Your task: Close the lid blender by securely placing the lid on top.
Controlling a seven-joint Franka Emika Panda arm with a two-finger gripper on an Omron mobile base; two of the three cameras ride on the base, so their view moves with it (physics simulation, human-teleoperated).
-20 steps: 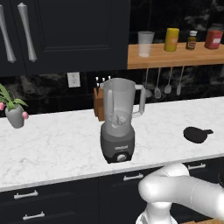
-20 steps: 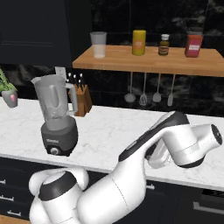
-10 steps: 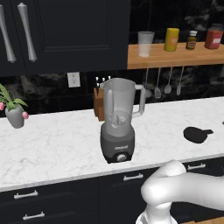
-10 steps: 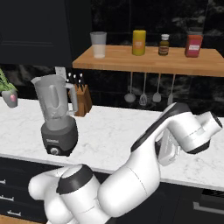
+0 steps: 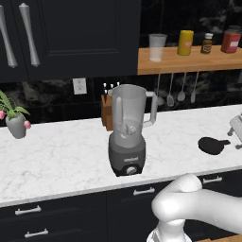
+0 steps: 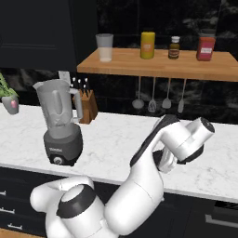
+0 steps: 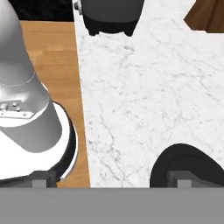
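- Lid (image 5: 211, 145) lies flat on the marble counter (image 5: 61, 156), well to the right of the blender (image 5: 128, 137); in the hand view its black edge (image 7: 190, 164) sits low right, just at one dark fingertip.
- Jaws: two tips are seen far apart at the bottom of the hand view, so they are judged wide open, with nothing held.
- Gripper (image 7: 111, 179) is seen just off the lid's right side, not yet centred on it.
- Change: the forearm and wrist have swung back left and up across the last second in the right base view; the base is judged unmoved, and blender and lid are unmoved.
- Meaning for the task: the approach to the lid is judged under way; the grasp is not yet made, and the jar is left uncovered.
- Writing: a small pale mark is seen on the blender base above the knob, too small to be read; the shelf jar labels are unreadable.
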